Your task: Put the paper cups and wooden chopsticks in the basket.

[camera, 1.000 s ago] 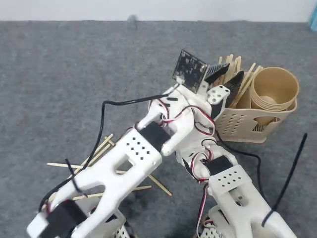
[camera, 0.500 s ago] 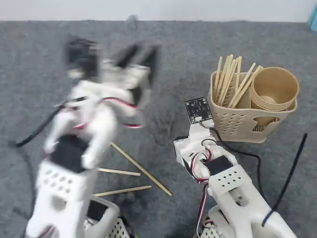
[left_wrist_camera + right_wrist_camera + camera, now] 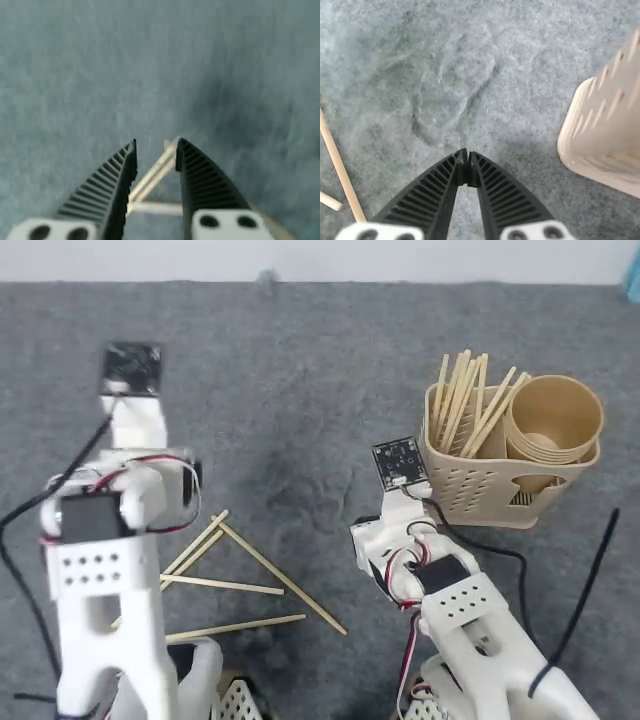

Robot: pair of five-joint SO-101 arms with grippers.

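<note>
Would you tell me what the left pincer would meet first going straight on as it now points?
Most likely the wooden chopsticks lying on the floor ahead of the open left pincer, though depth is unclear.

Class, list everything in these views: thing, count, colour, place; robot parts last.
Grey carpet: one, under everything.
Beige perforated plastic basket: one, on the carpet's right side.
Tan paper cups: nested stack, count unclear, inside the basket.
Basket's wooden chopsticks: pale bundle, upright beside the cups.
Loose wooden chopsticks: at least five, pale, on carpet near left arm.
Left gripper: black, open, above loose chopsticks.
Right gripper: black, shut, near the basket.
</note>
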